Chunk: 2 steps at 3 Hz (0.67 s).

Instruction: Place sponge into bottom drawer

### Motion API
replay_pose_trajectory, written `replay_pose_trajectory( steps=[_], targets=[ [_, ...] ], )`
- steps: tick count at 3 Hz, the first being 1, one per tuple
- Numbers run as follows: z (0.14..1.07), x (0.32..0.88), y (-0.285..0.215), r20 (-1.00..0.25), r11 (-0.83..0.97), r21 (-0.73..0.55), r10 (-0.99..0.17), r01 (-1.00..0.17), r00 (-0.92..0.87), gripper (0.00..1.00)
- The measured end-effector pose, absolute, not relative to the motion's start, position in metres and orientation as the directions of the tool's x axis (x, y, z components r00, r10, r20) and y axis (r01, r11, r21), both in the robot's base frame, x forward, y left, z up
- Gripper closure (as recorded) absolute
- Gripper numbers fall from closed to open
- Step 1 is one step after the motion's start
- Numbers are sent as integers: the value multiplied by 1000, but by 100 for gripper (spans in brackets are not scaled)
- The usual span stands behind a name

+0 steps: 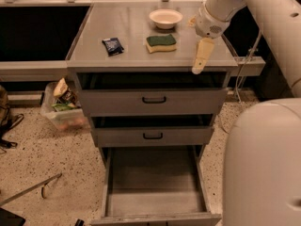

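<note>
The sponge (161, 43), dark green on top over yellow foam, lies flat on the grey cabinet top (131, 27), just in front of a white bowl. My gripper (200, 60) hangs down from the arm over the right part of the cabinet top. It is to the right of the sponge, apart from it, and holds nothing that I can see. The bottom drawer (155, 199) is pulled far out at floor level, and its plain grey inside is bare.
A white bowl (165, 18) and a dark blue packet (113, 45) also sit on the cabinet top. The two upper drawers (153, 100) with black handles stand slightly open. A plastic bin (63, 111) of items is on the floor at left. My arm (263, 168) fills the lower right.
</note>
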<state>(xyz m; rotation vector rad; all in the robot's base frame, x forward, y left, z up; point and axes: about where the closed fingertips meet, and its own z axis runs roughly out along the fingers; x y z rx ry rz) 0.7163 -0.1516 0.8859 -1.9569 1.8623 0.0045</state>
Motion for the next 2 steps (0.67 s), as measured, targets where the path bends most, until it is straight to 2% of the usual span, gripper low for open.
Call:
replay_pose_trajectory(
  steps=[1,2],
  targets=[
    [871,748,-118,-279,-97,-295,-943,-950,183,0],
    [892,778,-93,-272,-123,-385,-932,-914,240,0]
  ],
)
